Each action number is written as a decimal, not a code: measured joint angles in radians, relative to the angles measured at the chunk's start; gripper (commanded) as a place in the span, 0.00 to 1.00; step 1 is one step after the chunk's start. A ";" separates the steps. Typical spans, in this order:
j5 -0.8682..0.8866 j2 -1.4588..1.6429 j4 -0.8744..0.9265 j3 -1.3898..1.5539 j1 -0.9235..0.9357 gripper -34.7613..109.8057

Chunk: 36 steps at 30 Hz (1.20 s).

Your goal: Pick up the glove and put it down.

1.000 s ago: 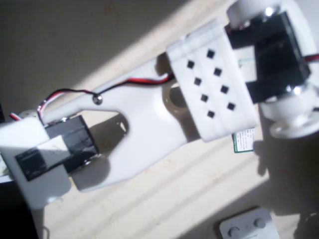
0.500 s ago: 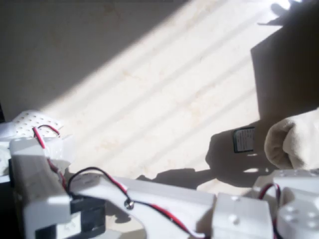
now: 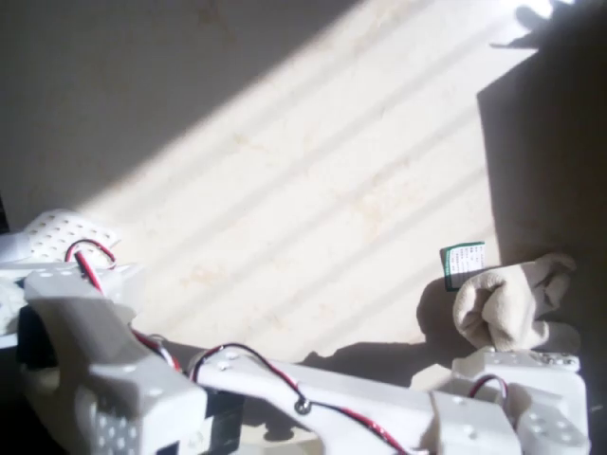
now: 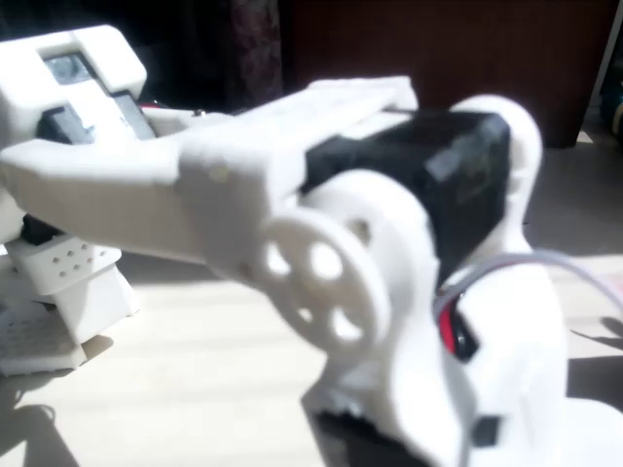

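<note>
The beige glove [image 3: 507, 305] is bunched up at the lower right of the overhead view, its lower end meeting the white head of my gripper [image 3: 517, 358]. The gripper is shut on that end, and the glove's folds and my own body hide the jaws. My white arm [image 3: 313, 403] with its red and black wires runs along the bottom edge to the gripper. The glove casts a dark shadow to its left on the pale table [image 3: 313, 190]. In the fixed view my arm's joint [image 4: 321, 263] looms close and blurred.
A small green-and-white card [image 3: 463, 265] lies flat just up and left of the glove. A white perforated base part [image 3: 62, 237] sits at the left edge. A large dark shadow covers the right side. In the fixed view a perforated white block [image 4: 58, 282] stands at the left.
A second ago the arm crossed the top of the overhead view; it has since swung to the bottom edge. Over the last half second the glove moved left and down, looks smaller, and the card came into the light.
</note>
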 measured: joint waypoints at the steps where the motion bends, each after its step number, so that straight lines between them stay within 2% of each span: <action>1: 0.000 -0.014 0.000 0.000 0.000 0.24; 13: 0.000 -0.052 -0.002 -0.017 0.002 0.24; 26: 0.002 -0.055 -0.002 -0.015 0.002 0.44; 36: 0.000 -0.020 0.049 -0.015 0.002 0.46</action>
